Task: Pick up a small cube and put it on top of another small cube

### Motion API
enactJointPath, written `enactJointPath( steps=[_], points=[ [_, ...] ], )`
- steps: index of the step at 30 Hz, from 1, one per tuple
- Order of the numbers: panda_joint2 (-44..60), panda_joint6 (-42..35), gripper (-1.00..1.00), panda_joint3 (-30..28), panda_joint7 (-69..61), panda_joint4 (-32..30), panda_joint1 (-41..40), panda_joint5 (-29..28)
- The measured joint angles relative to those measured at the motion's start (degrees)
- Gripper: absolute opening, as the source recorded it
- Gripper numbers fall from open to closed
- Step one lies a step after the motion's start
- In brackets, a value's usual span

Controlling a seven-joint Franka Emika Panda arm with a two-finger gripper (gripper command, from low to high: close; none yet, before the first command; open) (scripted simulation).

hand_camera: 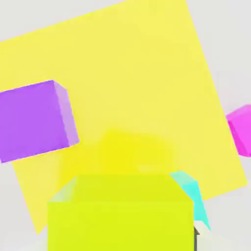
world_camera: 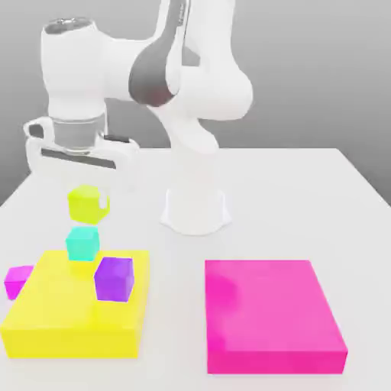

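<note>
The lime cube (world_camera: 86,204) hangs in the air under the hand, with my gripper (world_camera: 88,203) shut on it. In the hand view the lime cube (hand_camera: 120,215) is close up. Directly below it, with a small gap between them, the teal cube (world_camera: 82,243) stands at the far edge of the flat yellow block (world_camera: 69,321). In the hand view a corner of the teal cube (hand_camera: 190,192) peeks out from behind the lime one.
A purple cube (world_camera: 114,278) (hand_camera: 32,120) sits on the yellow block (hand_camera: 137,83) beside the teal one. A small magenta cube (world_camera: 17,281) (hand_camera: 241,130) lies against the block's side, at the exterior view's left. A flat magenta block (world_camera: 271,313) lies at the right. The arm's base (world_camera: 195,210) stands behind.
</note>
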Motion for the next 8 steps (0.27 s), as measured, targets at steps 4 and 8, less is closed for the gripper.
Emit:
enactJointPath(
  steps=[4,8],
  points=[
    [7.0,8.6,-1.0,-1.6,-0.2,-1.6,-0.3,0.2],
    [10.2,12.5,1.0,-2.1,-0.4,-2.3,-0.2,0.3]
  ],
)
